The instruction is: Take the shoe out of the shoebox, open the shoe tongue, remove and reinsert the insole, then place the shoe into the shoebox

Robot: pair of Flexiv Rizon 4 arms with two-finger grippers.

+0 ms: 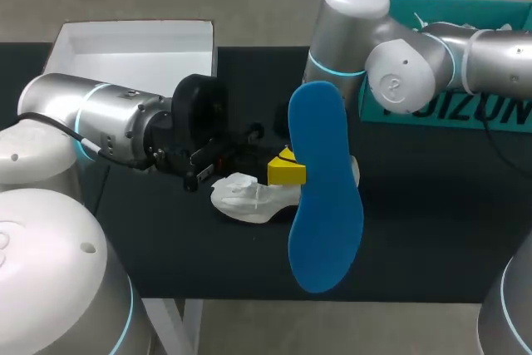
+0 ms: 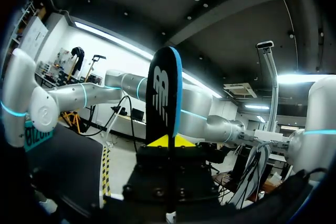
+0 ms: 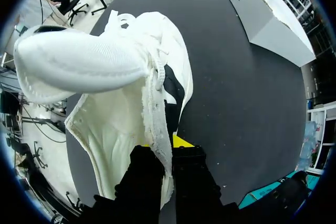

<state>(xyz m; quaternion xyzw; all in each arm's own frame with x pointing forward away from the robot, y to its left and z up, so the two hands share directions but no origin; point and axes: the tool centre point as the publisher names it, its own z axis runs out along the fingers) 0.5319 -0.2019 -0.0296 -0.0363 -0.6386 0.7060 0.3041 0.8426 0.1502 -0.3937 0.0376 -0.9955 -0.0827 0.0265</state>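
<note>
My left gripper (image 1: pixel 287 172) is shut on a blue insole (image 1: pixel 324 205) and holds it up above the table. In the left wrist view the insole (image 2: pixel 163 93) stands edge-on between the yellow tips of that gripper (image 2: pixel 168 141), dark face showing. A white shoe (image 1: pixel 245 197) lies on the black table beneath it. My right arm (image 1: pixel 399 72) comes in over the table, and the insole hides its gripper in the head view. In the right wrist view the right gripper (image 3: pixel 167 150) is shut on the shoe's (image 3: pixel 105 77) collar edge, with the tongue (image 3: pixel 79 61) lifted open.
A teal shoebox (image 1: pixel 440 106) stands at the back right under my right arm. A white box (image 1: pixel 133 47) sits at the back left, and it shows beyond the shoe as the white box (image 3: pixel 262 14) in the right wrist view. The table's front edge (image 1: pixel 332 298) runs close below the insole.
</note>
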